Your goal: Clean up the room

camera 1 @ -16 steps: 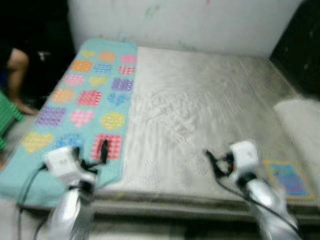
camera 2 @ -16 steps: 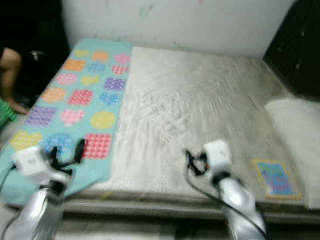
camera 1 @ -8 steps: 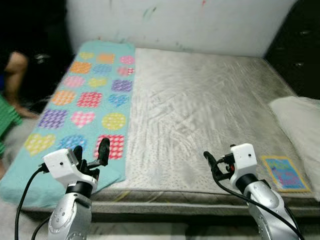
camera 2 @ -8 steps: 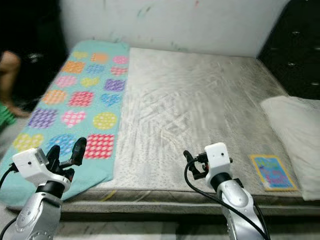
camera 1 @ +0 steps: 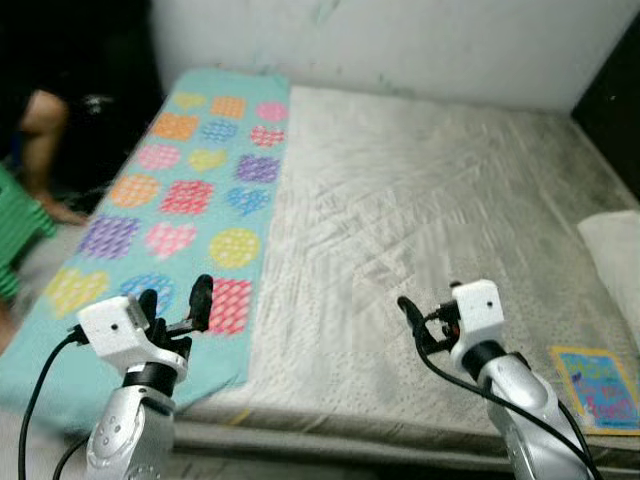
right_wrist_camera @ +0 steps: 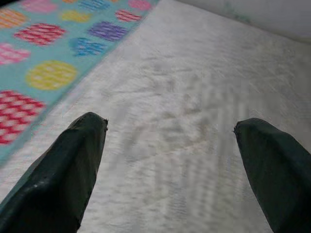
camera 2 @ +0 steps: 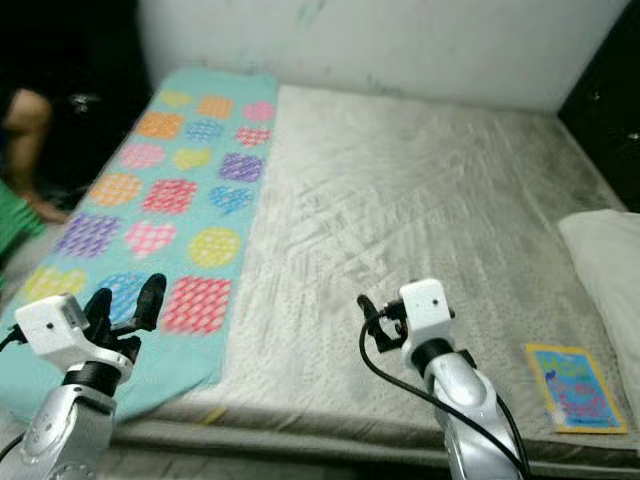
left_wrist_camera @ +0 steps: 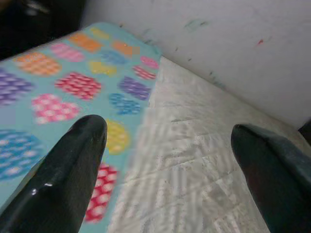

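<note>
a wide bed with a bare grey mattress [camera 1: 420,240] lay before the robot, running up to a pale, scuffed wall [camera 1: 400,40]. along the mattress's left side a turquoise blanket [camera 1: 190,190] printed with hearts, circles and squares in pink, orange, purple, yellow and blue was spread flat, its near end draped over the bed's front edge. at the right edge of the bed a white pillow [camera 2: 605,270] rested on the mattress, and nearer the front right corner a small, brightly coloured booklet [camera 2: 572,388] lay flat on the mattress, just in front of the pillow and well apart from the blanket.

the left pincer [camera 1: 175,300] hovered over the near end of the blanket, released, its two black fingers [left_wrist_camera: 73,165] spread wide with nothing between them; in the left wrist view the blanket's pattern and the grey mattress showed through the gap. the right pincer [camera 1: 412,318] hung above the front part of the bare mattress, pointing toward the blanket, also released and empty, its fingers [right_wrist_camera: 68,165] far apart in the right wrist view, with the mattress and the blanket's edge beyond. black cables trailed from both silver arms.

at the far left, beside the bed, part of a person [camera 1: 40,150] could be seen in the shadow, a bare limb and a patch of green striped cloth [camera 1: 15,230].
</note>
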Motion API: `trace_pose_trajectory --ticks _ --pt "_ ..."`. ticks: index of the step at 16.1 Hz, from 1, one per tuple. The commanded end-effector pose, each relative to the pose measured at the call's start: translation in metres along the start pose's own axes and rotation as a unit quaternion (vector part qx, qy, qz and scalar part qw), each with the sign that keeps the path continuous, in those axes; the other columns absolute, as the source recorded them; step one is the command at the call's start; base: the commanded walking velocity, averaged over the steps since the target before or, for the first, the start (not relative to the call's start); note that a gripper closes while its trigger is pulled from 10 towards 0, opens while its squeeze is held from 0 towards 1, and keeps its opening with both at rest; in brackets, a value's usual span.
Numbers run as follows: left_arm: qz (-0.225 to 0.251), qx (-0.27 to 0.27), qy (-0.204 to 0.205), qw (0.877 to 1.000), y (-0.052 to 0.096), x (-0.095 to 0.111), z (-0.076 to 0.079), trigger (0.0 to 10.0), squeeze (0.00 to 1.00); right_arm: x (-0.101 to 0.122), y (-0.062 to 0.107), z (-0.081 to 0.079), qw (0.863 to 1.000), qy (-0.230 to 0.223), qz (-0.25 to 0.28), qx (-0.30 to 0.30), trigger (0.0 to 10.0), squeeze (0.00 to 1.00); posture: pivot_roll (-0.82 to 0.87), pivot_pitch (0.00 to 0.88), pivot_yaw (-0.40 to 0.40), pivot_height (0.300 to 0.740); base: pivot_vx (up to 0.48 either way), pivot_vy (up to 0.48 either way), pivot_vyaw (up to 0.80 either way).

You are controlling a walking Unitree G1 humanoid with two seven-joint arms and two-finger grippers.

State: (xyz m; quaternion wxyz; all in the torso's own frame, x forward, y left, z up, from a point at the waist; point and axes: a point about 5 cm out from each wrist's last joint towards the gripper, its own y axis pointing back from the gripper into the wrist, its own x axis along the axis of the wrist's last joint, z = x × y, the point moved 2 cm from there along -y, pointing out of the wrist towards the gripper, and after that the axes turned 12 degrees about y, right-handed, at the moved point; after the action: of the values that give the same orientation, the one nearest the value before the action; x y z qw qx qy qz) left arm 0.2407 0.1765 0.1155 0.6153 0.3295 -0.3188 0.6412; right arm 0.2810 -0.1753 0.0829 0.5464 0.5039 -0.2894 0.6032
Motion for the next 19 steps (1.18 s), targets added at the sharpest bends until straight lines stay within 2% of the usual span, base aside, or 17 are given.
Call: trace_pose_trajectory --ticks 1,5,14,17,19 --pt "-0.012 0.009 0.002 1.0 -0.002 -0.0069 0.0048 10.0 0.0 -0.0075 0.0057 0.0116 1.0 0.006 -0.015 -0.02 10.0 0.0 -0.04 0.066 -0.067 0.74 0.0 0.0 0.0" --pt "-0.017 0.016 0.006 1.0 -0.0047 -0.0081 0.0035 10.0 0.0 -0.0067 0.0043 0.0112 1.0 0.005 -0.016 -0.02 10.0 0.0 -0.04 0.083 -0.068 0.74 0.0 0.0 0.0" --pt "-0.016 0.011 0.017 1.0 -0.0052 -0.0086 0.008 10.0 0.0 -0.0024 0.0002 0.0109 1.0 -0.011 -0.006 -0.018 10.0 0.0 -0.04 0.073 -0.063 0.74 0.0 0.48 0.0" --pt "-0.015 0.015 0.022 1.0 -0.0049 -0.0092 0.0075 10.0 0.0 -0.0025 0.0006 0.0135 1.0 -0.008 -0.005 -0.019 10.0 0.0 -0.04 0.065 -0.067 0.74 0.0 0.48 -0.8" --pt "-0.014 0.016 0.021 1.0 -0.0051 -0.0088 0.0071 10.0 0.0 -0.0016 0.0002 0.0124 1.0 -0.005 -0.004 -0.015 10.0 0.0 -0.04 0.06 -0.069 0.74 0.0 0.48 0.0"
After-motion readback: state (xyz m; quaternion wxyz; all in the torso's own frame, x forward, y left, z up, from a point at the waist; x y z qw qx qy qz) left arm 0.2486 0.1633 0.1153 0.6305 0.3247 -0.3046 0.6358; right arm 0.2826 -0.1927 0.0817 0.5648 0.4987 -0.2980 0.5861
